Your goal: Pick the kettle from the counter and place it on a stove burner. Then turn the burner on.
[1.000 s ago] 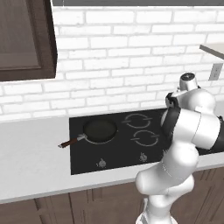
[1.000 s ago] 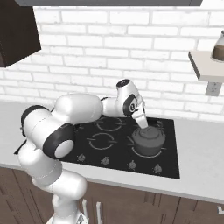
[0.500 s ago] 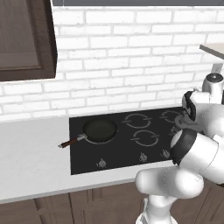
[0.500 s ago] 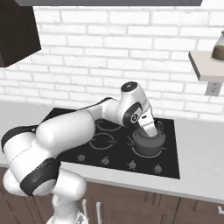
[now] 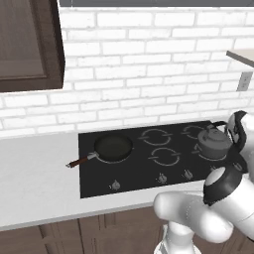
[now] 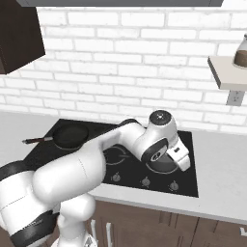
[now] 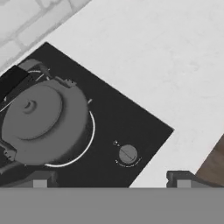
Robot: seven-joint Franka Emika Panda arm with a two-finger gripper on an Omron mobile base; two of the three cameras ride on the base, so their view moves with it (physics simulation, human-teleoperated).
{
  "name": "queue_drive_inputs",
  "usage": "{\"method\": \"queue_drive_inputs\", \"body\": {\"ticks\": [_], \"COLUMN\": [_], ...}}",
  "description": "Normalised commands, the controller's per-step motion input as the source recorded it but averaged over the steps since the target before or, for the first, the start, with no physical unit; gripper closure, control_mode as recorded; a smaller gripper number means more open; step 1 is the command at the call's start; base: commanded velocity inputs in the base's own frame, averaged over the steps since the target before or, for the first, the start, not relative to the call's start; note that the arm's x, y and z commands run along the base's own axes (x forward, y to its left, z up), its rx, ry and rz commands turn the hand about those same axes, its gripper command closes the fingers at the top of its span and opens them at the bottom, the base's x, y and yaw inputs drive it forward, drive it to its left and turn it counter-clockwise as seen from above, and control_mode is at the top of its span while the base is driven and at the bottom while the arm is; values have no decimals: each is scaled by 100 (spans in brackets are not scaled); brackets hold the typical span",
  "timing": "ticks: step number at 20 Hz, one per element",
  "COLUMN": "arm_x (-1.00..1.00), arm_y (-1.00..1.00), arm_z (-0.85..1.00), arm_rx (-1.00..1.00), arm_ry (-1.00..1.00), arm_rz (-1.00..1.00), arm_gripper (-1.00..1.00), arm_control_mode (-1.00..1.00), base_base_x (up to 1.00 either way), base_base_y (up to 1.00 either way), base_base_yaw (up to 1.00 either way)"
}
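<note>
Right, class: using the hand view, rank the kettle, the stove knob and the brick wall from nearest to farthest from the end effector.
1. Stove knob, just ahead of the open end effector.
2. Kettle, left of the knob in that view.
3. Brick wall, top left, beyond the kettle.

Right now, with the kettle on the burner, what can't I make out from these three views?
- Kettle, right base view: mostly hidden behind the arm's wrist.
- Knob marking, hand view: too small to read its setting.
- Claw, hand view: only the two tips show; they stand wide apart, nothing between them.
- Stove right end, left base view: covered by the arm.
- Jar on the shelf, right base view: cut off by the edge.
</note>
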Motion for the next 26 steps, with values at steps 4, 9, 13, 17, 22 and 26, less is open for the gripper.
{"method": "queue_drive_inputs", "body": {"ticks": [4,9,13,17,22,26], "arm_x": [-6,-2,1,1,1,2], "arm_y": [0,1,0,0,0,-1], "arm_z": [-35,-27,-49,-32,-32,-33], "arm_rx": [0,-2,-3,-4,0,0], "arm_ry": [20,10,19,29,16,4], "arm_rz": [49,28,0,0,0,3], "arm_gripper": [-100,-100,-100,-100,-100,-100], "arm_control_mode": [-100,-100,-100,-100,-100,-100], "base_base_x": [0,0,0,0,0,0], "base_base_y": [0,0,0,0,0,0], "base_base_yaw": [0,0,0,0,0,0]}}
